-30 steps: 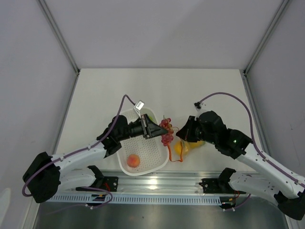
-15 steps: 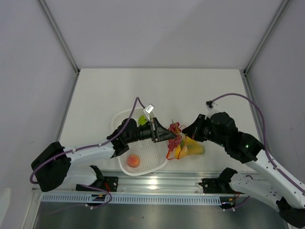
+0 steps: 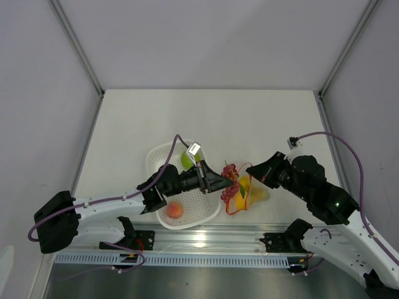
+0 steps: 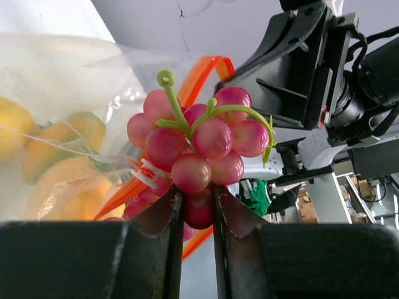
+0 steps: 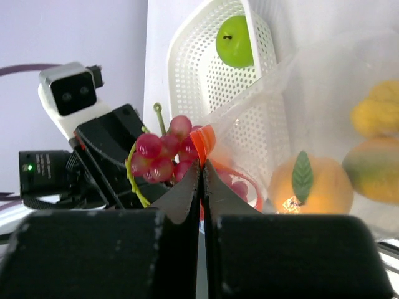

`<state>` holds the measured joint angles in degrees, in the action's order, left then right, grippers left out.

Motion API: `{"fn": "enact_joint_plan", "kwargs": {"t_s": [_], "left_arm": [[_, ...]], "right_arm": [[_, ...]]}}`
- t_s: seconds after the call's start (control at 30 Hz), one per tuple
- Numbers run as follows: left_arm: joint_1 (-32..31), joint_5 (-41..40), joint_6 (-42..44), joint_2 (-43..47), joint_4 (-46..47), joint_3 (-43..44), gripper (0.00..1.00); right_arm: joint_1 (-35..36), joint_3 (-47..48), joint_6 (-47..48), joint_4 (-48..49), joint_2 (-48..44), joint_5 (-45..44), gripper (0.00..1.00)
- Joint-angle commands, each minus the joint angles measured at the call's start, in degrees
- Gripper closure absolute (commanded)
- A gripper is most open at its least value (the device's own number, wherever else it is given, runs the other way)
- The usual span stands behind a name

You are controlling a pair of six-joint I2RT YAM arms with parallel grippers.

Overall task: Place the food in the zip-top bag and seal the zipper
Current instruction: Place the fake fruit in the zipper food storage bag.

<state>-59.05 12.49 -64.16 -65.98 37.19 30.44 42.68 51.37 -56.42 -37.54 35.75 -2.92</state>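
My left gripper point(image 3: 222, 185) point(image 4: 198, 208) is shut on the bunch of dark red grapes point(image 3: 230, 184) point(image 4: 199, 146) and holds it at the mouth of the clear zip-top bag point(image 3: 254, 193) point(image 4: 56, 124). My right gripper point(image 3: 250, 169) point(image 5: 201, 171) is shut on the bag's red-orange zipper strip point(image 5: 204, 142) point(image 4: 196, 78) and holds the mouth up. The orange point(image 5: 311, 185), mango point(image 5: 371, 161) and a yellow fruit point(image 5: 377, 109) lie inside the bag. The green apple point(image 3: 187, 159) point(image 5: 235, 41) and the peach point(image 3: 174, 210) lie in the white basket.
The white perforated basket point(image 3: 156, 159) point(image 5: 187, 75) stands just left of the bag, under my left arm. A metal rail point(image 3: 199, 240) runs along the near table edge. Grey walls close in the table at the back and both sides.
My left gripper has moved the grapes slightly right, at the bag's mouth. My right arm has drawn back to the right, lifting the zipper edge with it.
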Motion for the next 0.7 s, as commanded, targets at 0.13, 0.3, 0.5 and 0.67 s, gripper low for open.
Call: {"fn": "enact_joint_plan", "kwargs": {"t_s": [0.13,0.3,0.5,0.67], "left_arm": [[-1.9,-2.8,3.7,1.3,-3.6,0.7,0.77],[-4.1,-5.6,7.5,4.1,-5.4,1.4,0.76],[-4.7,-9.5,11.9,9.4,-16.0,5.1,0.76],[-5.3,-14.1,14.8,13.4,-23.0,6.8,0.76]], "right_arm": [[-1.1,-1.4,-2.5,3.3,-0.2,-0.1,1.0],[-1.5,-1.7,-2.0,3.4,0.6,1.4,1.0],[-1.5,-3.7,-0.9,5.5,1.8,4.8,1.0],[-1.5,-5.0,-1.0,7.4,2.7,6.3,1.0]]}}
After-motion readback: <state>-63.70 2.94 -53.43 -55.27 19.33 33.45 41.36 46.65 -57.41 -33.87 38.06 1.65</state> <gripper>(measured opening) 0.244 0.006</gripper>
